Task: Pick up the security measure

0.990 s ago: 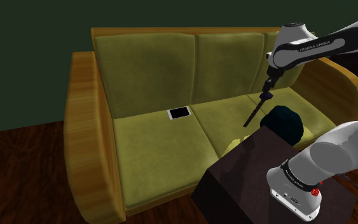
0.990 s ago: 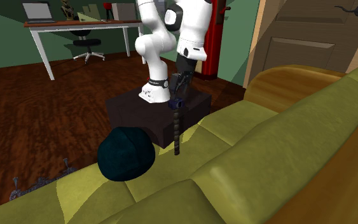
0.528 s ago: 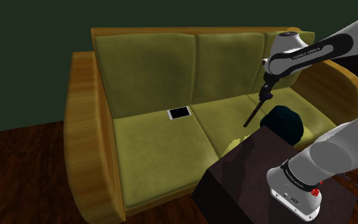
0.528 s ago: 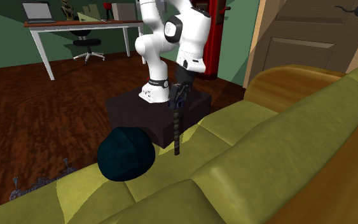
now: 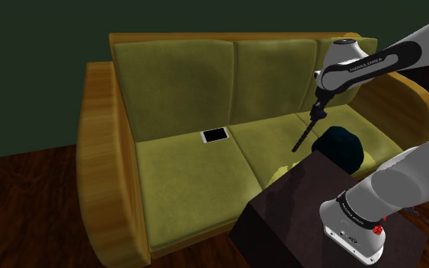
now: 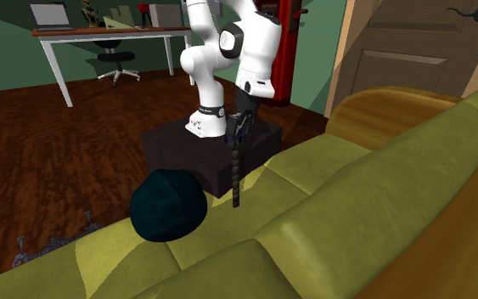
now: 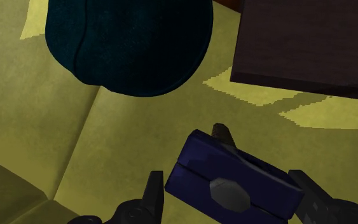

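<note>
The security measure is a dark chain lock [image 5: 302, 138] with a blue block-shaped body, standing nearly upright on the olive sofa's seat [image 5: 190, 175] close to the stand. In the second exterior view the lock's chain [image 6: 236, 180] runs straight down from my hand to the cushion. My gripper [image 5: 317, 114] [image 6: 239, 129] is at the top end of the lock. In the wrist view the blue lock body [image 7: 254, 178] sits between the two black fingers of the gripper [image 7: 225, 181], which press on its sides. The gripper is shut on the lock.
A dark teal round cushion [image 5: 342, 148] [image 6: 167, 206] [image 7: 130, 44] lies on the seat right beside the lock. The dark stand [image 5: 312, 213] [image 7: 311, 44] abuts the sofa front. A phone [image 5: 215, 135] lies on the left seat in the shoulder view. Beyond are a white desk [image 6: 109, 34] and a door [image 6: 415, 51].
The hand came down a little onto the lock's top, then the fingers closed from wide open onto the blue lock body. The lock itself has not moved.
</note>
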